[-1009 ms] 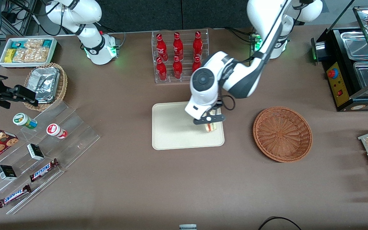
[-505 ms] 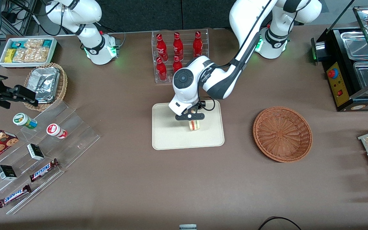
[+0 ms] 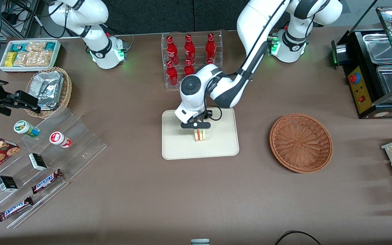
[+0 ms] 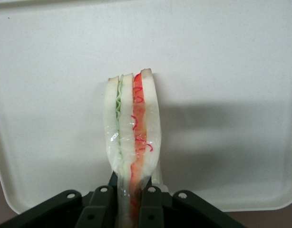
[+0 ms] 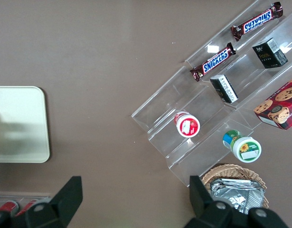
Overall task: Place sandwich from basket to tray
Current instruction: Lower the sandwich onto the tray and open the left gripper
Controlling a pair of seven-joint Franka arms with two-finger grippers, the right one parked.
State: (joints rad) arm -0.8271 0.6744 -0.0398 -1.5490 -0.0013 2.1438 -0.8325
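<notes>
My left gripper [image 3: 198,131] [image 4: 131,199] is shut on the clear-wrapped sandwich [image 3: 200,135] [image 4: 132,126], a pale bread wedge with green and red filling layers at its cut edge. It holds the sandwich upright over the middle of the cream tray [image 3: 179,143] [image 4: 222,71]; I cannot tell whether the sandwich touches the tray. The reddish-brown wicker basket [image 3: 300,142] sits beside the tray, toward the working arm's end of the table, with nothing in it.
A clear rack of red bottles [image 3: 191,58] stands farther from the front camera than the tray. Toward the parked arm's end are a tan basket of foil packets [image 3: 50,90], a white snack bin [image 3: 29,54] and clear tiered shelves [image 3: 39,163]. A black food warmer [image 3: 376,75] stands at the working arm's end.
My gripper has carried the sandwich across the tray from the edge nearest the basket to the tray's middle, and seems lower. The basket has not moved.
</notes>
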